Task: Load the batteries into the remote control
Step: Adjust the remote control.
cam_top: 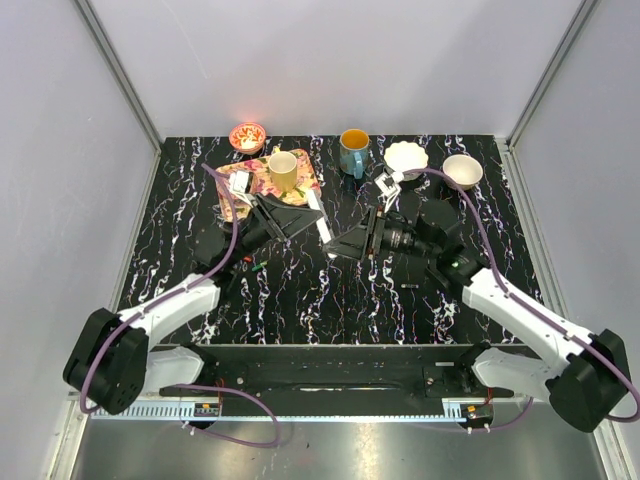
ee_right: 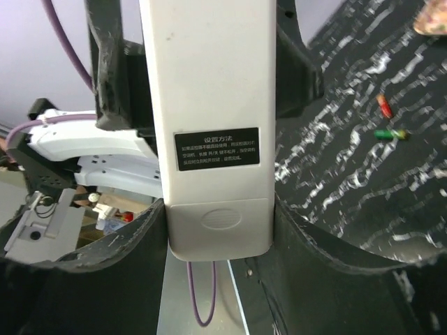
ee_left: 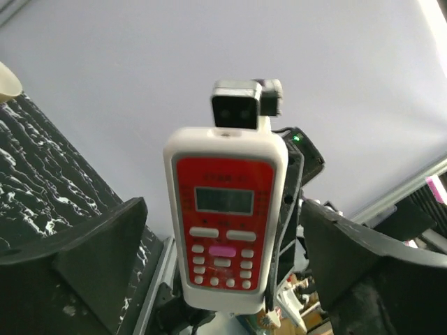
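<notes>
Right gripper [ee_right: 218, 204] clamped on the remote control [ee_right: 209, 105], back facing us, top end cut off; left gripper [ee_left: 223, 204] spread wide around it, not touching. Beyond, upper right, two batteries [ee_right: 388, 133] on the table [ee_right: 335, 181], tiny.

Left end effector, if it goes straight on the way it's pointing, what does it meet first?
The remote, face-on directly ahead of the left end effector and gripped by the right end effector. It looks very close, though depth is unclear.
</notes>
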Motion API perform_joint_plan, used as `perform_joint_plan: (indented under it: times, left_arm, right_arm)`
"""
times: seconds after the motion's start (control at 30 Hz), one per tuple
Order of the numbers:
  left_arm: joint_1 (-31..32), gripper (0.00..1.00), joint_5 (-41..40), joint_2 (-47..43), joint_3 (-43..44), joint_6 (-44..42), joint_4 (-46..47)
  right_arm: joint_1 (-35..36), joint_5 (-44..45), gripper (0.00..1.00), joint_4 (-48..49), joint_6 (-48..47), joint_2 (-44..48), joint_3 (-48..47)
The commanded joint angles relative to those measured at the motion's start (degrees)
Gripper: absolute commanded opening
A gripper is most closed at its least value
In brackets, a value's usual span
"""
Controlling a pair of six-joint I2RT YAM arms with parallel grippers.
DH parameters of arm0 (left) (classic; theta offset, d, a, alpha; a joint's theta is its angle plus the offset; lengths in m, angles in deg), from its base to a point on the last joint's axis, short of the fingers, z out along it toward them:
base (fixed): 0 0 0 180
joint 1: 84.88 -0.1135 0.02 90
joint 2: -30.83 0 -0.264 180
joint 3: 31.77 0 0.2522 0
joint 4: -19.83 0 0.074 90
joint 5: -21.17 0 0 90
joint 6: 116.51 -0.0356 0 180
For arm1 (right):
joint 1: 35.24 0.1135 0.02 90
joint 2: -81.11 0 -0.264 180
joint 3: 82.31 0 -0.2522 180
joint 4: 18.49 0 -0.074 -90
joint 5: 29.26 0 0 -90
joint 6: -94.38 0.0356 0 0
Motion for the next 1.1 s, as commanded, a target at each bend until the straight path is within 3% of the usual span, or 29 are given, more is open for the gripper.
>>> perform_joint_plan:
  times: [0.0, 0.07, 0.17, 0.27, 0.37, 0.6, 1.07]
  left_arm:
    - [-2.3, 0.99, -0.6, -5.5, 1.7, -6.4, -9.6]
    - [-2.4, 0.99, -3.1, -9.8, 2.7, -12.7, -21.5]
    - [-1.0, 0.99, -9.5, -13.6, 6.8, -21.1, -38.9]
    - [1.6, 0.99, -16.2, -14.7, 11.0, -25.3, -51.0]
    - [5.9, 0.99, -23.4, -14.9, 13.6, -27.4, -56.6]
    - [13.9, 0.99, -31.8, -7.3, 18.9, -27.9, -62.0]
    - [17.5, 0.83, -31.4, 3.1, 22.1, -24.6, -52.3]
  right_arm:
    - [0.0, 5.0, 0.00, -25.1, -15.3, 5.2, -8.7]
    - [0.0, 11.1, 0.00, -36.4, -21.6, 5.7, -12.8]
    - [0.5, 19.9, 0.00, -45.6, -26.7, 5.3, -16.2]
    - [2.5, 30.5, 0.00, -50.5, -29.3, 4.6, -18.3]
    - [4.9, 39.5, 0.00, -53.6, -31.0, 3.6, -19.9]
    - [7.3, 43.9, 0.00, -53.7, -31.1, 2.4, -20.8]
    - [9.4, 43.2, 0.00, -52.7, -29.8, 2.7, -20.0]
